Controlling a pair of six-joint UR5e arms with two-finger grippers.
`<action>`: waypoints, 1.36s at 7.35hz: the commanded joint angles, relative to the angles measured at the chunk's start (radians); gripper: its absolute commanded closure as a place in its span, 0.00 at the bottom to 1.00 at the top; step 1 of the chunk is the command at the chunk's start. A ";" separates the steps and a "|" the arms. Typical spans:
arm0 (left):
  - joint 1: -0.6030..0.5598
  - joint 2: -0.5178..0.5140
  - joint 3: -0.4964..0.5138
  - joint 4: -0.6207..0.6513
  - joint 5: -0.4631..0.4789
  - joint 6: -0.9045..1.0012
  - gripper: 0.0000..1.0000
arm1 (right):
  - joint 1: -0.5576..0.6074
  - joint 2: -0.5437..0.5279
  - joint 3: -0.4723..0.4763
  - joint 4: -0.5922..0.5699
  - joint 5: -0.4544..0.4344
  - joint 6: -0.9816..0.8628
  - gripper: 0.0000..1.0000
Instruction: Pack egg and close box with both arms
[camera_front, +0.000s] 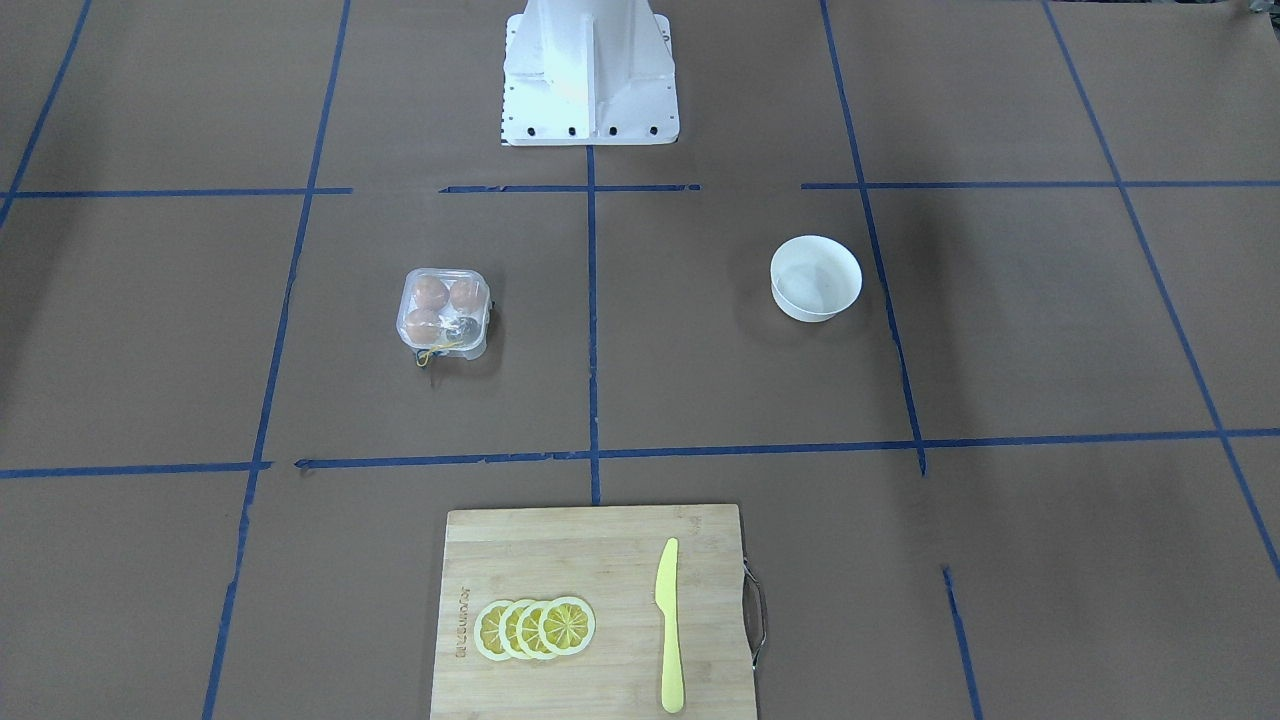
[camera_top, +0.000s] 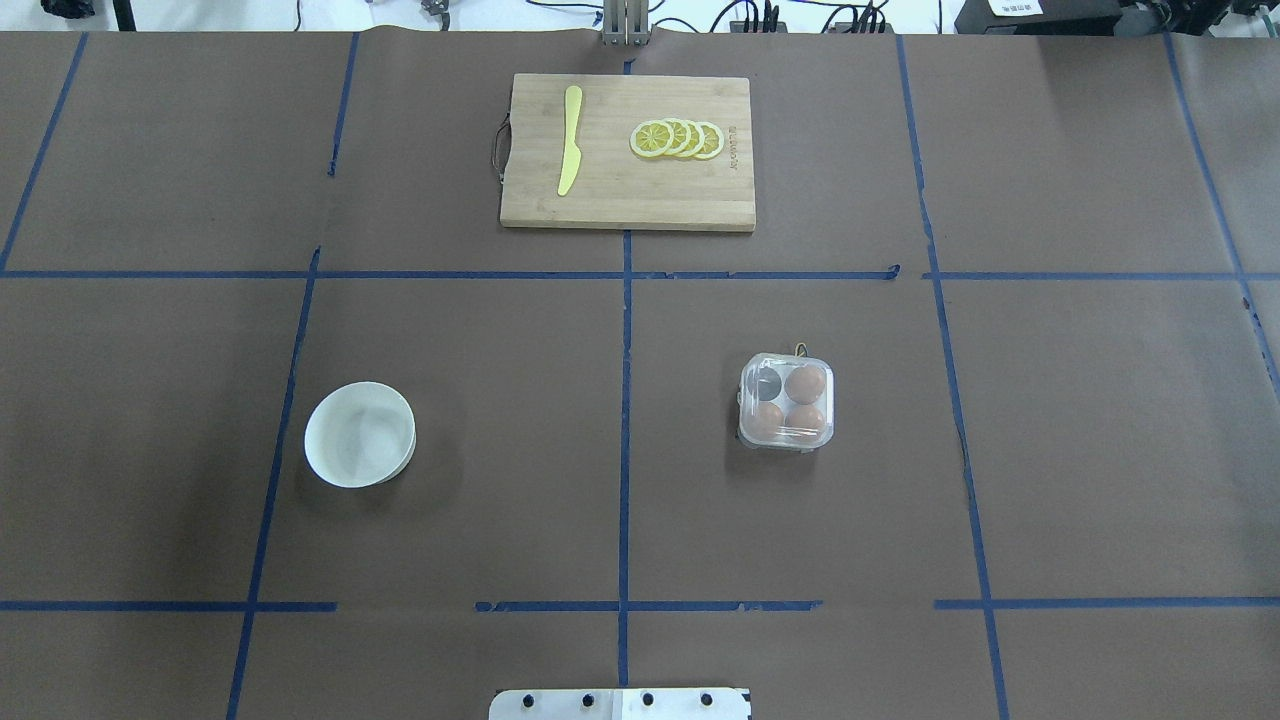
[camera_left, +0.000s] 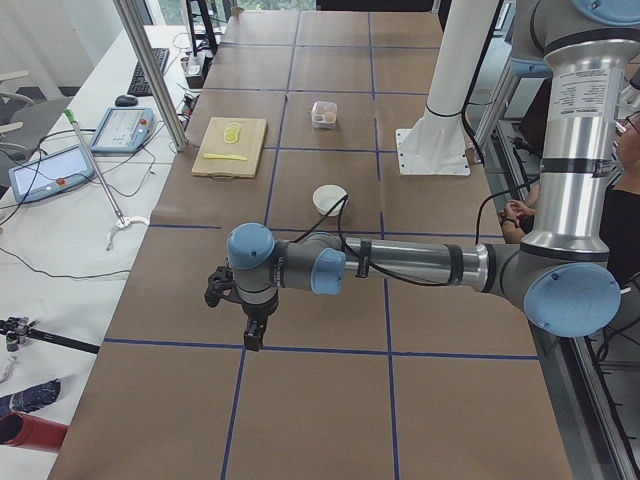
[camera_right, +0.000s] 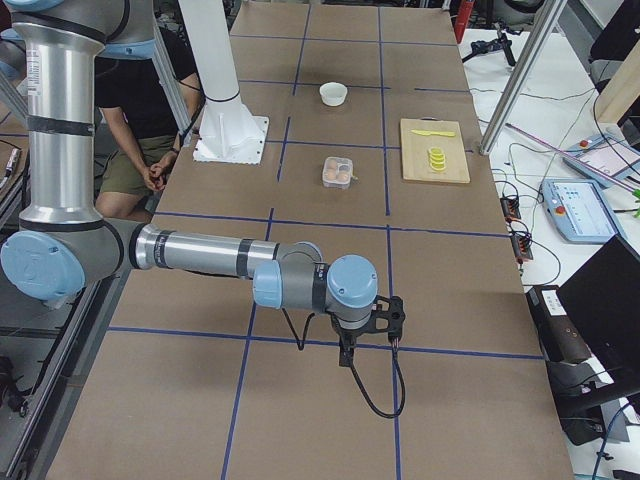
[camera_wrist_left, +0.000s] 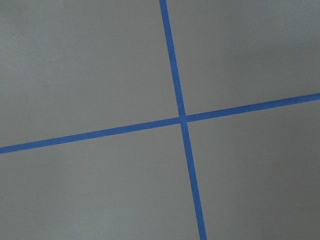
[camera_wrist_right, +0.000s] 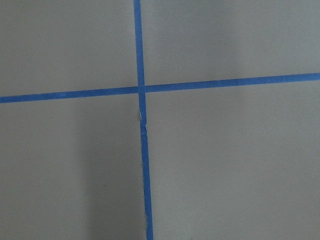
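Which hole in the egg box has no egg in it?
The hole far from the robot, toward the bowl; it looks dark, the other three each hold a brown egg.

Left hand (camera_left: 254, 335): I get it only in side view, small and dark; it is open. Right hand (camera_right: 346, 352): open too. Box (camera_top: 786, 402): one cell (camera_top: 765, 381) reads dark grey under lid glare, content unclear to me. Whether lid is latched: too small to tell. Cutting board (camera_front: 600, 560): near edge cut off by bottom of front view. White base (camera_front: 590, 70): top cut off. Operator (camera_right: 150, 90): head hidden behind near arm.
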 joint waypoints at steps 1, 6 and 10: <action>0.000 0.000 0.001 -0.004 0.000 -0.002 0.00 | 0.000 0.000 0.000 0.000 0.000 0.000 0.00; 0.000 0.000 0.008 -0.032 0.000 0.000 0.00 | 0.000 -0.002 0.005 0.000 0.002 0.000 0.00; 0.002 -0.008 0.010 -0.033 0.000 0.000 0.00 | 0.000 0.003 0.003 0.002 0.000 -0.002 0.00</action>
